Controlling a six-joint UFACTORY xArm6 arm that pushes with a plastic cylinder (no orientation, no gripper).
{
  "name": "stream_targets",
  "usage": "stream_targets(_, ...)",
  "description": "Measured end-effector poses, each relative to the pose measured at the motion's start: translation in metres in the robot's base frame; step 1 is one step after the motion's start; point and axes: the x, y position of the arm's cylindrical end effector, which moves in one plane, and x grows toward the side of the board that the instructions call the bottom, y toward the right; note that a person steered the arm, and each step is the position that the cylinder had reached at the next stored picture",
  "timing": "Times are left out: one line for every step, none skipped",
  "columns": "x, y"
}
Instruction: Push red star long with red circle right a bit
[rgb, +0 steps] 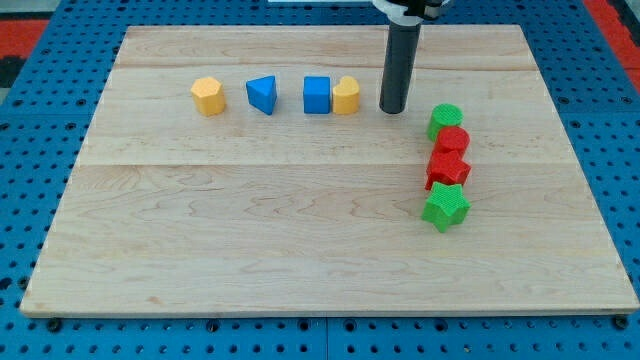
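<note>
The red circle (452, 140) and the red star (447, 168) sit touching in a column at the view's right. A green circle (444, 120) is just above them and a green star (445, 207) just below. My tip (392, 108) rests on the board to the left of the green circle, apart from it, and up-left of the red circle.
A row near the view's top holds a yellow block (208, 97), a blue triangle (262, 95), a blue cube (317, 95) and a yellow block (346, 96) touching the cube. The wooden board (300, 250) lies on a blue pegboard.
</note>
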Motion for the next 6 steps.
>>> stream_targets(0.023,-0.006)
stream_targets(0.044,-0.012)
stream_targets(0.049,-0.012)
stream_targets(0.087,-0.012)
stream_targets(0.091,-0.012)
stream_targets(0.093,-0.001)
